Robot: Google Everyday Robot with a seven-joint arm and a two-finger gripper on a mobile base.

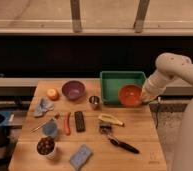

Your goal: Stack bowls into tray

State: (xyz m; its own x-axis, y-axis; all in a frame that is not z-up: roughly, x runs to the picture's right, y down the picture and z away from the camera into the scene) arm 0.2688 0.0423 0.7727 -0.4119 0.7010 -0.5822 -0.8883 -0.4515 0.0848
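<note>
At the tray's (114,86) front-right corner, we note the end effector (146,98) clamped on the orange bowl's (130,94) right rim. The tray floor lies just left of it. The purple bowl (73,90) sits well left on the counter (140,140).
</note>
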